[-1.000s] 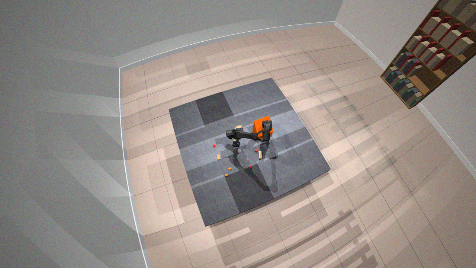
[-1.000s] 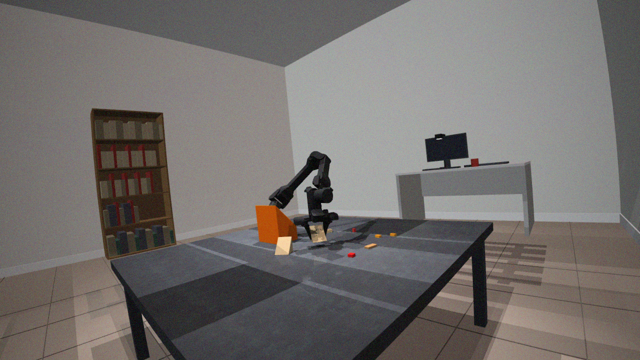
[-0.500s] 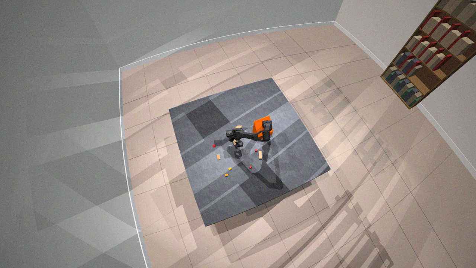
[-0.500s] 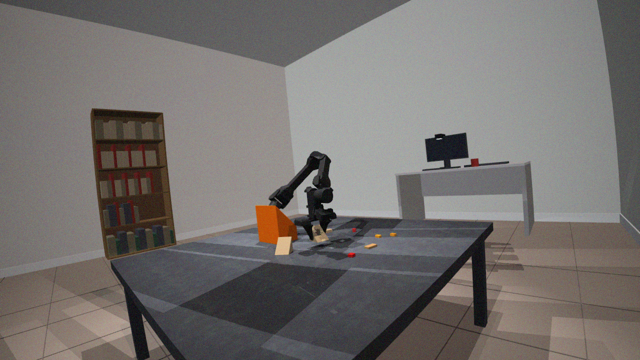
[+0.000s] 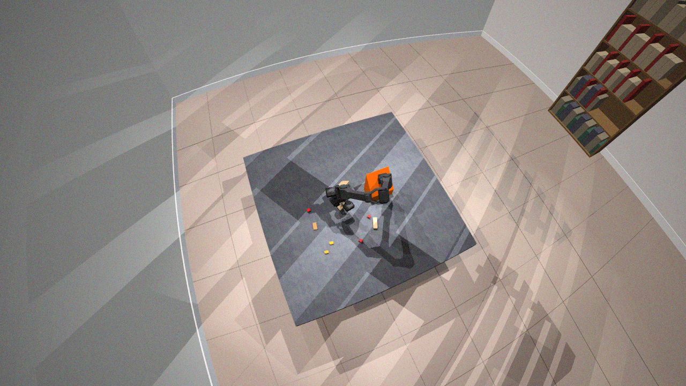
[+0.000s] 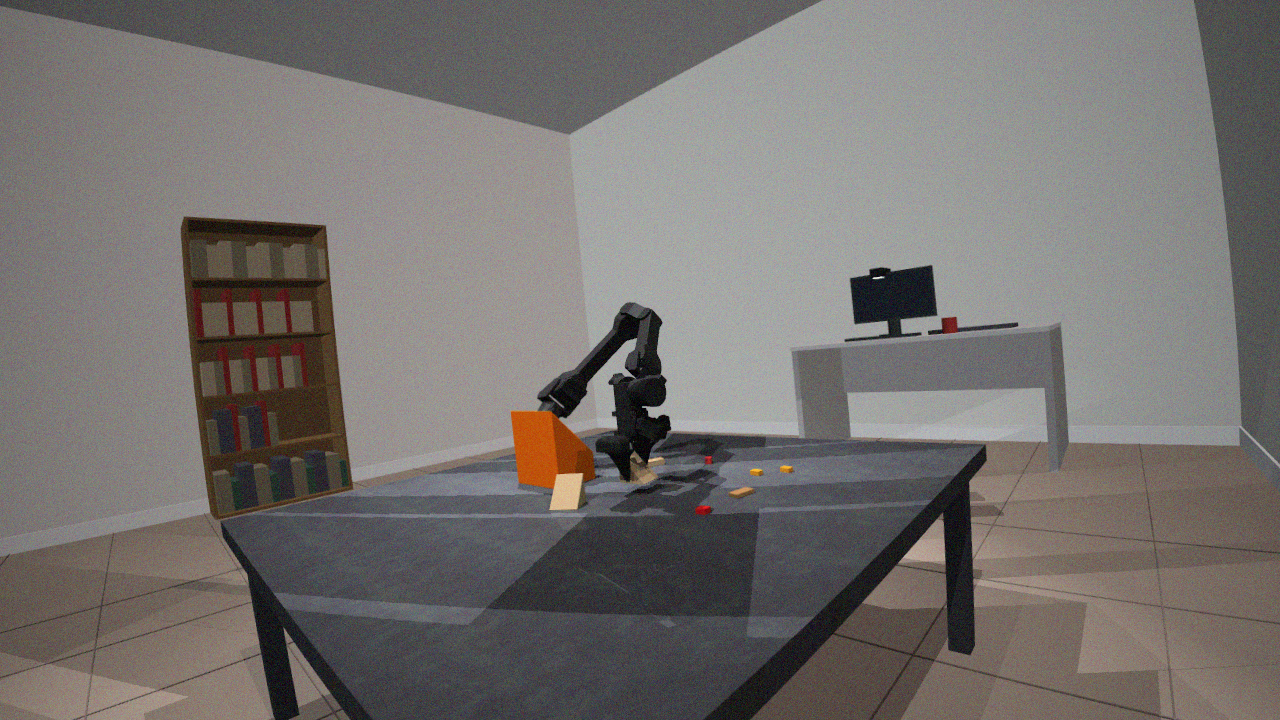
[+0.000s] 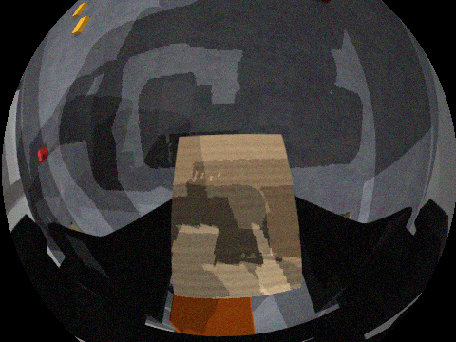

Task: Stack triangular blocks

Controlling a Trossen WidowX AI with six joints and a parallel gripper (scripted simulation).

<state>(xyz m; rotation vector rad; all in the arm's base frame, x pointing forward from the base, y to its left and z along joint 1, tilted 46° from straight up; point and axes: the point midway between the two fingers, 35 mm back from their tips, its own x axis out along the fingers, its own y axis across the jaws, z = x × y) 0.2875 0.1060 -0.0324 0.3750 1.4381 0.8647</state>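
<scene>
My gripper is shut on a tan triangular block, with a black finger on each side of it in the wrist view. In the exterior view the held block looks tilted and low over the table; the exact gap is too small to tell. The other triangular block stands on the table apart from the held one, partly hidden by the arm in the top view. It does not show in the wrist view.
A large orange wedge-shaped body stands beside the arm's base. Small red blocks, yellow blocks, an orange-tan block and a cream block lie around.
</scene>
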